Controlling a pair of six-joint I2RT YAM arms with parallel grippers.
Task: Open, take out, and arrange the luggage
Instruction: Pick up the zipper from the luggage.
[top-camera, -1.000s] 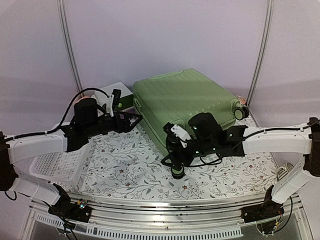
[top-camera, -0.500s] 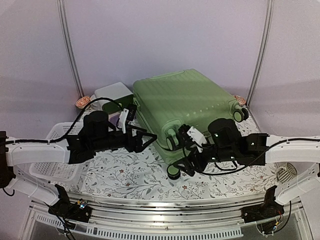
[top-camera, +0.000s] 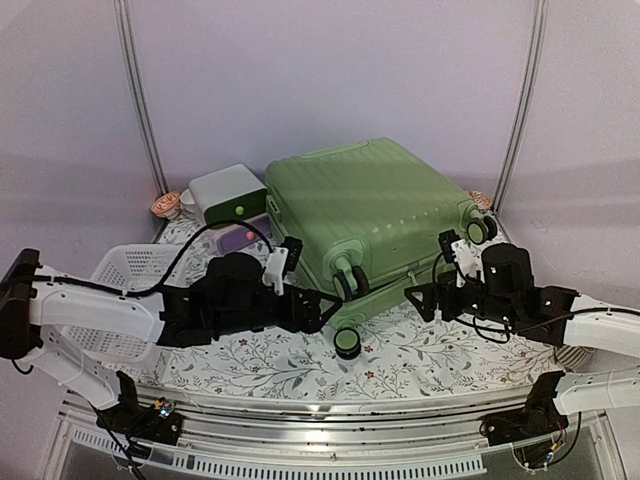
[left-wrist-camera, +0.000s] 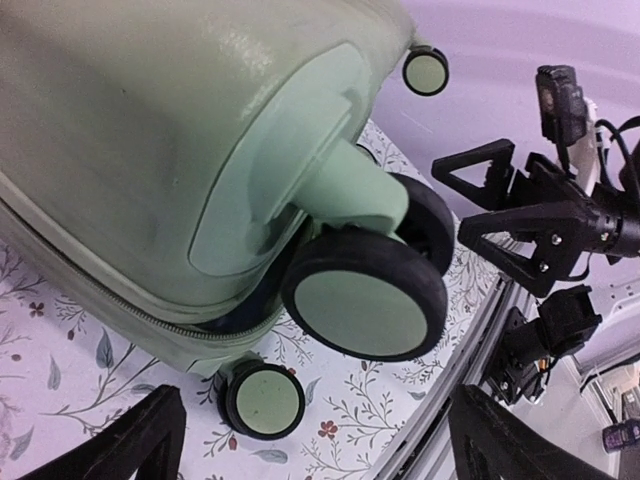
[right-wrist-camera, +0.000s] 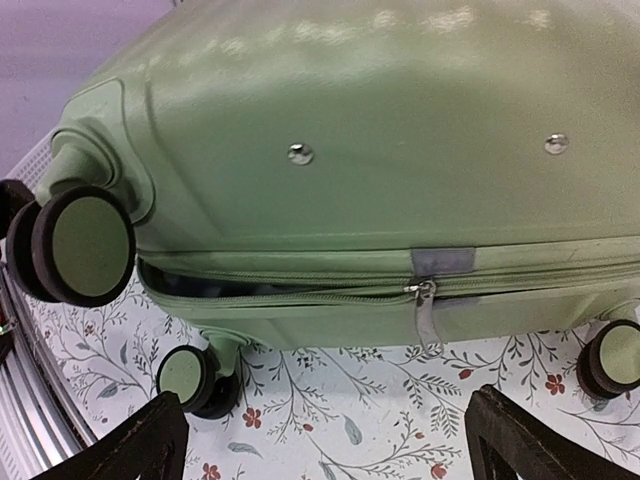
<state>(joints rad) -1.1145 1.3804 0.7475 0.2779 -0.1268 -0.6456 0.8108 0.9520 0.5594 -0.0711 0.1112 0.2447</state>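
We find the luggage (top-camera: 370, 205) lying flat in the upper middle of the overhead view, its wheel end turned toward the bottom of the frame. That seems a sensible way to lay it, since the shell can then hinge upward. In the right wrist view the seam (right-wrist-camera: 230, 288) gapes darkly at the left. The zip pull (right-wrist-camera: 422, 298) hangs at mid-frame, and to its right the zip looks shut, so we judge the case only partly unzipped and its contents not yet reachable.

The left gripper (top-camera: 325, 305) sits just left of the near corner, fingers spread wide with nothing between them. Its own camera looks straight at a black wheel (left-wrist-camera: 365, 300), close by. The right gripper (top-camera: 415, 298) faces it from the right of that corner, also wide apart and empty, aimed at the seam. We take this flanking stance as readiness to finish the zip or to lift the upper shell.

Under it all lies a flowered cloth (top-camera: 270, 350). A white-and-green drawer box (top-camera: 228, 192) stands at upper left, just beside the case. A white basket (top-camera: 130, 290) sits at the left edge, perhaps for the unpacked items.
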